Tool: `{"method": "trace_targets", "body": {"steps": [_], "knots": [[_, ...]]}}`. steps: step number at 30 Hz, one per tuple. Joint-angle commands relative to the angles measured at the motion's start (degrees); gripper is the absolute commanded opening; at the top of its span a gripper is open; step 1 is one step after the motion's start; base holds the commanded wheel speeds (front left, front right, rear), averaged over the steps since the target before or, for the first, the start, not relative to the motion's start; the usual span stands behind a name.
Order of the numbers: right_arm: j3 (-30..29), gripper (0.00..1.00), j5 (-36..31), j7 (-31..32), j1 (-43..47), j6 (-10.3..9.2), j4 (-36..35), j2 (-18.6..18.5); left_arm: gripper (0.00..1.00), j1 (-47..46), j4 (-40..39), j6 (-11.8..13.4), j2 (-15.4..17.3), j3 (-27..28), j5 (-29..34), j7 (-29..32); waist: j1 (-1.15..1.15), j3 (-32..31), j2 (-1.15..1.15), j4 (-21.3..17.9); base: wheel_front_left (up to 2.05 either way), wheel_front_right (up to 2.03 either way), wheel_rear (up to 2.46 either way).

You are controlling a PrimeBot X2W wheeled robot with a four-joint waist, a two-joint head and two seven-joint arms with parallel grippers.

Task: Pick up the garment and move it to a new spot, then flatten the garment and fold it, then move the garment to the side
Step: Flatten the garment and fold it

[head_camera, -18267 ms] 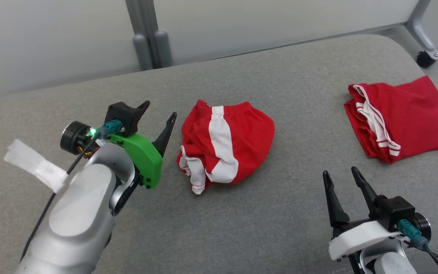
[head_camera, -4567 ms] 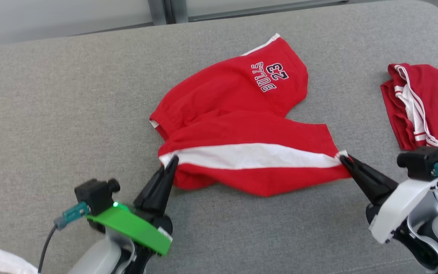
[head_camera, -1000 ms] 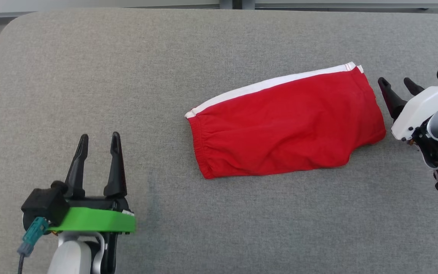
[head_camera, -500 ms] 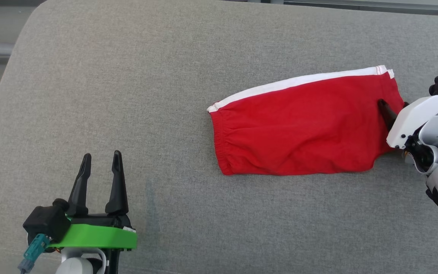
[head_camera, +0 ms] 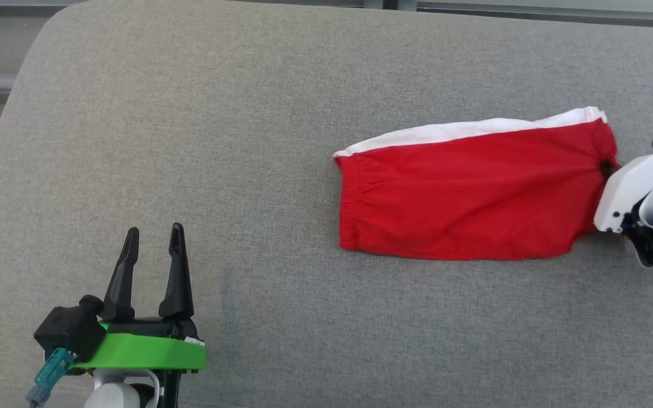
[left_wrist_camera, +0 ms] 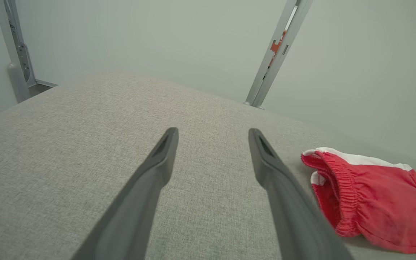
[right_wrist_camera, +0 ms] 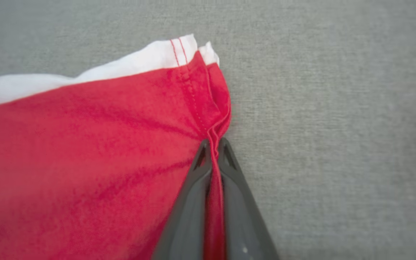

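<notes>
Looks like a further fold, judging by a garment (head_camera: 468,192) already folded in half lengthwise: bringing the hem end over onto the rest. Pinches a gathered pleat of the hem (right_wrist_camera: 193,86) with the right gripper (right_wrist_camera: 213,144), pressed together on red cloth right at the tips. Best done low and slow: lift the hem end and carry it over towards the waistband, in line with the garment's length, so as not to peel the top layer off the bottom one or swing the free waistband (head_camera: 355,204) end round. Held at one point only, so expect some bunching near the pinch; ease off at any deepening of the creases fanning out from the tips. Avoid lifting high: risk of an opened fold along the white stripe (head_camera: 462,130) at the far edge. Let go only once the hem end lies over the waistband end. Lies right of centre in the head view, waistband towards the robot's left, hem end touching the right gripper at the picture's right edge. Sits well apart from the left gripper (head_camera: 153,238), spread wide and holding nothing near the lower left, with bare surface between its fingers (left_wrist_camera: 150,180) in its wrist view and the waistband off to their right.
</notes>
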Motion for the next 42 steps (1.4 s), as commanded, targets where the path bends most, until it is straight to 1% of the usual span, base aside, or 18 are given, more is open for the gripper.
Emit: {"method": "trace_targets", "body": {"steps": [1, 7, 11, 14, 16, 22, 27, 32, 38, 42], "knots": [[-0.6, 0.00, -0.6, -0.9, 1.1, -0.38, 1.3, -1.5, 1.00, 0.9, -0.3, -0.2, 0.1, -0.1, -0.2, 0.0, 0.00, -0.8, 0.00, -0.7, 0.00, 0.00, 0.00], [-2.2, 0.00, -3.1, -5.3, 0.4, -0.30, 2.2, -4.6, 1.00, 1.6, -0.4, -0.2, 0.1, -0.2, -0.8, 0.0, 0.00, -2.6, 0.00, -2.3, 0.00, 0.00, 0.00], [-2.8, 0.00, -5.5, -7.7, -0.8, -0.29, 2.2, -5.9, 1.00, 2.1, -0.5, -0.2, 0.1, 0.0, -1.1, 0.0, 0.00, -3.7, 0.00, -3.2, 0.00, 0.00, 0.00], [-2.8, 0.00, -8.9, -9.0, -1.9, -0.29, 2.9, -7.3, 1.00, 2.3, -0.5, -0.2, 0.1, -0.1, -1.1, 0.0, 0.00, -4.3, 0.00, -3.6, 0.00, 0.00, 0.00], [-2.5, 0.00, -11.4, -9.4, -2.9, -0.29, 3.0, -6.8, 1.00, 2.4, -0.5, -0.2, 0.1, 0.0, -1.2, 0.0, 0.00, -4.7, 0.00, -3.7, 0.00, 0.00, 0.00], [-1.8, 0.00, -16.6, -7.6, -4.7, -0.29, -0.3, -1.5, 1.00, 2.9, -0.8, -0.2, 0.1, 0.0, -1.4, 0.0, 0.00, -5.5, 0.00, -3.8, 0.00, 0.00, 0.00], [-1.1, 0.00, -19.9, -3.6, -4.2, -0.29, -5.5, 4.9, 1.00, 2.9, -0.8, -0.2, 0.1, -0.4, -1.7, 0.0, 0.00, -5.6, 0.00, -3.3, 0.00, 0.00, 0.00], [0.0, 0.00, -21.9, 1.1, -1.2, -0.29, -11.7, 10.1, 1.00, 2.7, -0.9, -0.2, 0.1, -0.8, -2.0, 0.0, 0.00, -5.4, 0.00, -2.3, 0.00, 0.00, 0.00], [0.5, 0.00, -24.0, 6.9, 2.8, -0.29, -18.5, 13.5, 1.00, 2.4, -0.7, -0.2, 0.1, -1.2, -2.7, 0.0, 0.00, -5.1, 0.00, -1.1, 0.00, 0.00, 0.00], [0.4, 0.00, -24.7, 9.7, 5.3, -0.29, -22.2, 14.0, 1.00, 2.1, -0.5, -0.2, 0.1, -1.5, -2.9, 0.0, 0.00, -5.0, 0.00, -0.5, 0.00, 0.00, 0.00]]}}
